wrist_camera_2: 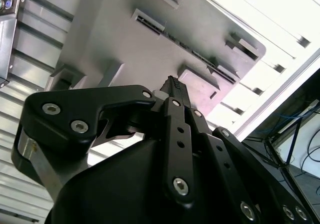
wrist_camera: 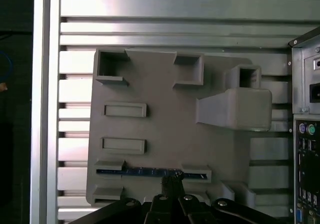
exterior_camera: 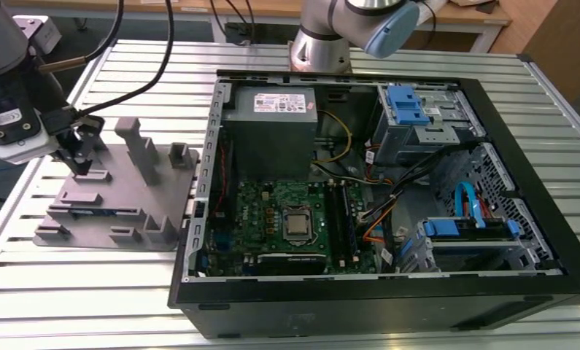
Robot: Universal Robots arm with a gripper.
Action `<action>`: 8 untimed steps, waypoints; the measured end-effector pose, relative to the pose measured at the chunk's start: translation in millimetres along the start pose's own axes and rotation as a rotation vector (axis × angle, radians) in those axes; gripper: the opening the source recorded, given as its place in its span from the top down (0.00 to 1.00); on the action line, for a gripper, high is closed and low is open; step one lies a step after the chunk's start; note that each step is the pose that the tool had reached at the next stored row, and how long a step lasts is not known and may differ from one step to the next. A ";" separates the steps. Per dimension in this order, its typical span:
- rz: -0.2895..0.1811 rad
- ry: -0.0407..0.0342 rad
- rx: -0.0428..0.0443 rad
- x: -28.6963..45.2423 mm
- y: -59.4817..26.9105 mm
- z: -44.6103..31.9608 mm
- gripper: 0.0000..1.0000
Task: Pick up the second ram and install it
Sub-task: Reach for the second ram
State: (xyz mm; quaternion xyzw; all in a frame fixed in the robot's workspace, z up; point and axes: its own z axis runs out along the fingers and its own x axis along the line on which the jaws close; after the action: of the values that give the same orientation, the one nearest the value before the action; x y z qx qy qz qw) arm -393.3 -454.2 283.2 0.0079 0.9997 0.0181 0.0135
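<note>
1. The gripper is hanging low over the grey fixture plate, with its fingers drawn narrow, tips together, gripping nothing.
2. The second ram is sitting in the plate's slot just beneath the fingertips; whether they are touching it cannot be told.
3. The open computer case is sitting well off to the gripper's side on the slatted aluminium table.

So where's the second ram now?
The second ram stands on edge in a slot of the grey fixture plate, at the exterior view's left beside the computer case, near the gripper.
</note>
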 end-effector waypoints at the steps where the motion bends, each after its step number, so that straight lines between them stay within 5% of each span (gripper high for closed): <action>1: 0.000 0.0001 0.0001 0.0 -0.1 0.9 0.89; 8: 0.000 0.0000 0.0000 0.3 -1.2 13.0 0.89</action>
State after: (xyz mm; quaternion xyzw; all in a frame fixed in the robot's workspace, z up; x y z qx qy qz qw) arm -393.3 -454.9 270.1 0.0079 0.9997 0.0181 0.0135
